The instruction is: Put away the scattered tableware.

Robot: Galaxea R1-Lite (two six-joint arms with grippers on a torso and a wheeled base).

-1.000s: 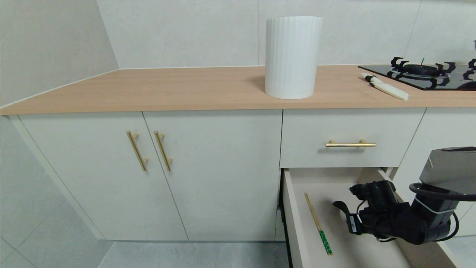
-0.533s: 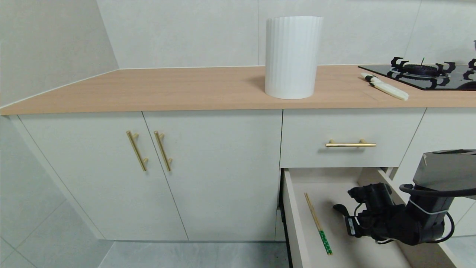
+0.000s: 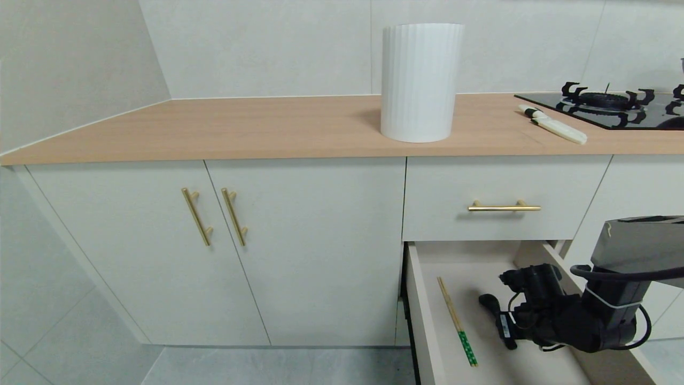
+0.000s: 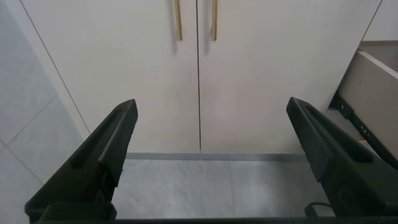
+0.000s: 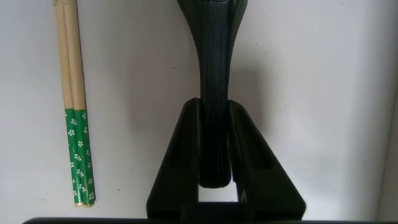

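A black utensil (image 5: 212,56) (spoon handle, maybe) is being released by the right hand (image 5: 214,146) inside the open drawer (image 3: 425,321), lower right of the head view, with chopsticks (image 3: 456,319) laid just beside it. The left hand (image 4: 211,155) is spread open.

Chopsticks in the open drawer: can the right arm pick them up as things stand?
Probably not yet. The right gripper is still letting go of a black utensil. Otherwise the chopsticks lie uncovered beside it in the drawer.
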